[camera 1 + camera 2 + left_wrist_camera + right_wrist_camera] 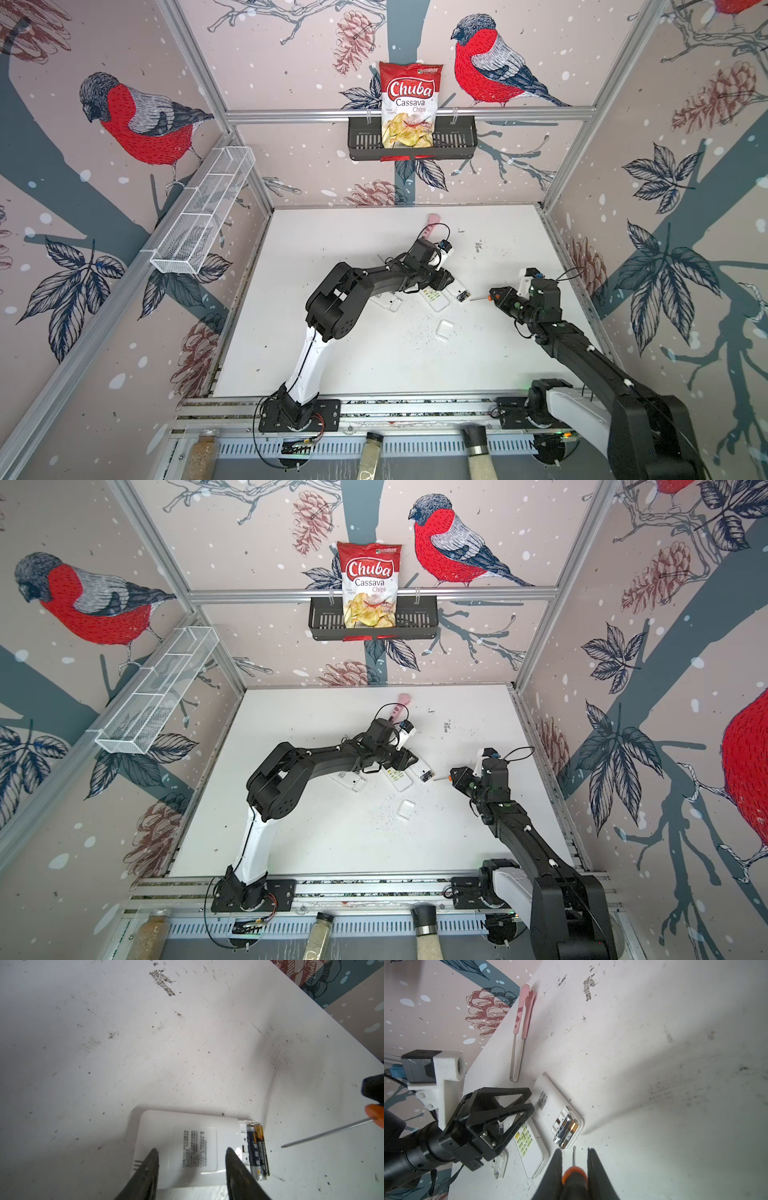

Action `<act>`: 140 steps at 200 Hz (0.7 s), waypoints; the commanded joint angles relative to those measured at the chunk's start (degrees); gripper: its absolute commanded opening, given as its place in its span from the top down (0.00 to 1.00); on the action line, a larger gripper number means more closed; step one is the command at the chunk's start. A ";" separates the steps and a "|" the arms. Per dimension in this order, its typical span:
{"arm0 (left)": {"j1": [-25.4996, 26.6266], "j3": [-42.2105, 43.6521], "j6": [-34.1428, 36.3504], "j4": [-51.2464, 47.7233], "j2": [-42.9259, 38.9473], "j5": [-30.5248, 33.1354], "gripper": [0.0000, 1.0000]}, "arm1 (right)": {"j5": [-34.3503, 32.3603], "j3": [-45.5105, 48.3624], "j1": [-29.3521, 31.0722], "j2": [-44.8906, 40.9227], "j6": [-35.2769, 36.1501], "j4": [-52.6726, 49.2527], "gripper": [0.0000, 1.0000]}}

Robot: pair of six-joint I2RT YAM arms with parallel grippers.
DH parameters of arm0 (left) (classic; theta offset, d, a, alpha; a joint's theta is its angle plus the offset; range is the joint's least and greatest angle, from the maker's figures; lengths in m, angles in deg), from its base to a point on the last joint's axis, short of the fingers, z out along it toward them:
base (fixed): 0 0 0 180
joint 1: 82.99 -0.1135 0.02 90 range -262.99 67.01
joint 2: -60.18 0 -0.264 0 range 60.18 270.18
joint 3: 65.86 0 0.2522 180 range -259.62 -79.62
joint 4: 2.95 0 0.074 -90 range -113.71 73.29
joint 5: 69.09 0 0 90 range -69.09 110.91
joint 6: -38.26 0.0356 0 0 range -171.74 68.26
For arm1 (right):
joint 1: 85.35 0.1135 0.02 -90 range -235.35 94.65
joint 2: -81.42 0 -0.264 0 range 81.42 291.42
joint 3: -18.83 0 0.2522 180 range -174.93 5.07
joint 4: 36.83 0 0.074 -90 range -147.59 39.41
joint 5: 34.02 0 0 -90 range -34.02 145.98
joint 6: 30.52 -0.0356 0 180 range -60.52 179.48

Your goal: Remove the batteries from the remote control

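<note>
The white remote control [178, 1126] lies back up on the table, its end compartment uncovered. Two batteries [257, 1151] lie side by side in it, one blue-black, one gold-black; they also show in the right wrist view as batteries [566, 1130]. My left gripper [192, 1150] stands open over the remote's labelled back, one finger to each side of the label. My right gripper [574, 1150] is shut on an orange-and-black screwdriver [574, 1172]. Its tip is just short of the battery end. In both top views the remote [459, 293] lies between the left gripper [446, 278] and the right gripper [494, 294].
A second remote [529, 1147] with yellow-green buttons lies face up beside the first. A third white remote [390, 302] lies under the left arm. A loose white cover [444, 330] sits nearer the front. Pink-handled tongs [523, 1014] lie at the back. A chips bag [409, 104] hangs on the back wall.
</note>
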 commanded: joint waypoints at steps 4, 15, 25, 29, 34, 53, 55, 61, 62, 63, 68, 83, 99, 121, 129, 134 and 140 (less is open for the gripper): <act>0.41 -0.59 0.97 -1.01 0.19 0.77 0.48 | 0.44 0.23 0.31 -0.70 -0.45 1.22 1.00; 0.78 -0.73 1.38 -1.44 0.33 1.70 0.48 | 0.49 0.30 0.39 -0.57 -0.36 1.30 1.00; 1.30 -1.04 1.93 -2.13 0.43 2.92 0.48 | 0.42 0.41 0.39 -0.56 -0.45 1.54 1.00; 1.52 -1.11 2.20 -2.51 0.49 3.57 0.47 | 0.28 0.48 0.39 -0.53 -0.53 1.71 1.00; 1.80 -1.28 2.48 -2.85 0.46 4.30 0.47 | 0.15 0.58 0.40 -0.56 -0.67 1.94 1.00; 2.88 -1.93 3.72 -4.41 0.73 7.72 0.46 | -0.07 0.76 0.39 -0.19 -0.96 2.68 1.00; 2.95 -2.04 3.76 -4.63 0.70 7.99 0.46 | -0.08 0.76 0.39 -0.19 -1.02 2.74 1.00; 3.24 -2.32 4.12 -5.19 0.91 8.89 0.46 | -0.08 0.68 0.42 0.00 -0.98 2.87 1.00; 3.25 -2.38 4.18 -5.27 0.93 8.96 0.46 | -0.08 0.67 0.41 0.00 -0.98 2.88 1.00; 3.30 -2.40 4.21 -5.35 0.99 9.12 0.46 | -0.09 0.67 0.40 0.01 -0.98 2.92 1.00; 3.48 -2.70 4.40 -5.89 1.06 9.78 0.46 | -0.09 0.67 0.46 0.14 -0.99 3.03 1.00; 3.92 -3.57 5.08 -7.23 1.70 11.36 0.45 | -0.04 0.67 0.47 0.38 -1.15 3.45 1.00; 4.48 -4.22 5.68 -8.48 2.28 12.63 0.44 | -0.09 0.67 0.52 0.56 -1.42 3.97 1.00; 5.09 -4.98 6.24 -9.72 2.93 14.19 0.43 | -0.40 0.50 0.91 0.72 -1.68 4.42 1.00; 5.11 -5.03 6.25 -9.93 3.09 14.41 0.43 | -0.71 0.50 1.17 0.63 -1.84 4.70 1.00; 5.20 -5.01 6.27 -9.99 3.15 14.53 0.43 | -0.79 0.65 1.38 0.49 -1.98 5.00 1.00; 5.21 -4.97 6.25 -10.00 3.23 14.57 0.43 | -0.96 0.82 1.55 0.32 -2.18 5.47 1.00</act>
